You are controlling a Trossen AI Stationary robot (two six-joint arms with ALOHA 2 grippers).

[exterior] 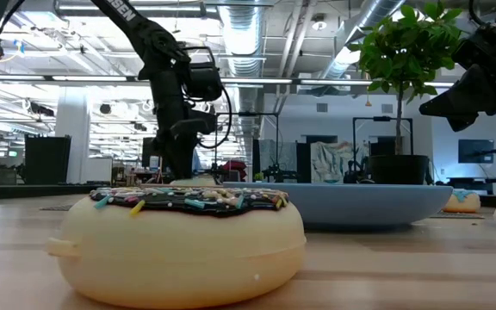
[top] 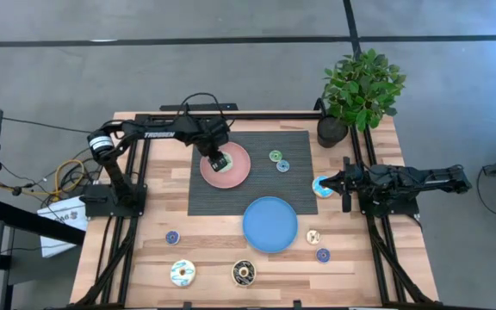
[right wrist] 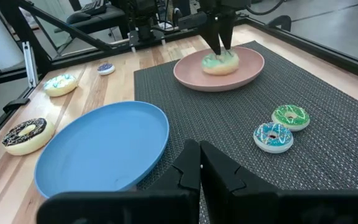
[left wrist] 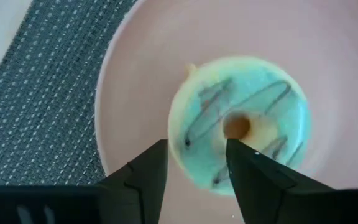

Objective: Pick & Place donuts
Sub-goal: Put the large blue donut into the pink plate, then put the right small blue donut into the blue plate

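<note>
A mint-iced donut (left wrist: 241, 124) with dark drizzle lines lies flat on the pink plate (top: 235, 175), near the plate's middle. The left gripper (left wrist: 196, 163) stands over it pointing down, its two fingers parted with one to each side of the donut's edge; whether the pads press on it or stand just clear cannot be told. Nothing else is on the pink plate.

The blue plate (top: 270, 224), just in front of the pink one and half on the dark mat (top: 295, 185), holds nothing. On the mat beside the pink plate sit a small green donut (top: 275, 156) and a small blue donut (top: 282, 165), close together.

On the bare wooden table (top: 205, 258) lie a large dark-sprinkled donut (top: 244, 272), a large white donut with blue flecks (top: 182, 273), a small blue one (top: 172, 237), a small cream one (top: 313, 236) and a small purple-blue one (top: 323, 255).

The right gripper (right wrist: 199, 163) waits at the table's right side with fingers closed together and empty, next to a blue-and-white donut (top: 322, 187). A potted plant (top: 360, 90) stands at the far right corner.
</note>
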